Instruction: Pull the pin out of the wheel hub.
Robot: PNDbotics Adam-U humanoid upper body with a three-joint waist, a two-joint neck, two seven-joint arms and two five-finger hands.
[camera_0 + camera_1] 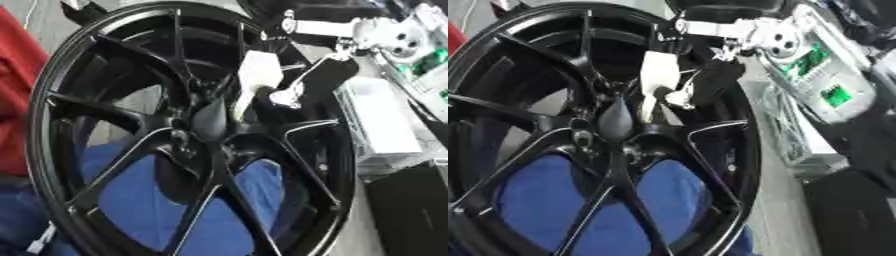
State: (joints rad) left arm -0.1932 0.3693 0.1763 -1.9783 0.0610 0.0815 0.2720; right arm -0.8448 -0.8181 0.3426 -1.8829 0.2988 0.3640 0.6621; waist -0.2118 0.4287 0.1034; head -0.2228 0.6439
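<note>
At the left edge, a strip of red cloth (pixel 17 90) shows beside a large black wheel (pixel 61 165) that stands tilted and fills most of both views. Blue fabric (pixel 149 205) is visible through the gaps between its thin spokes. Near the hub (pixel 197 137), at the middle of the wheel, a pale white pin (pixel 254 75) slants down toward the center, its lower end at the dark hub. The robot's right hand (pixel 302 85) reaches in from the upper right, its dark fingers curled beside the pin's wide upper part; whether they close fully round it cannot be told. Right of the wheel lie a white box (pixel 381 120) and a black case (pixel 411 210).
</note>
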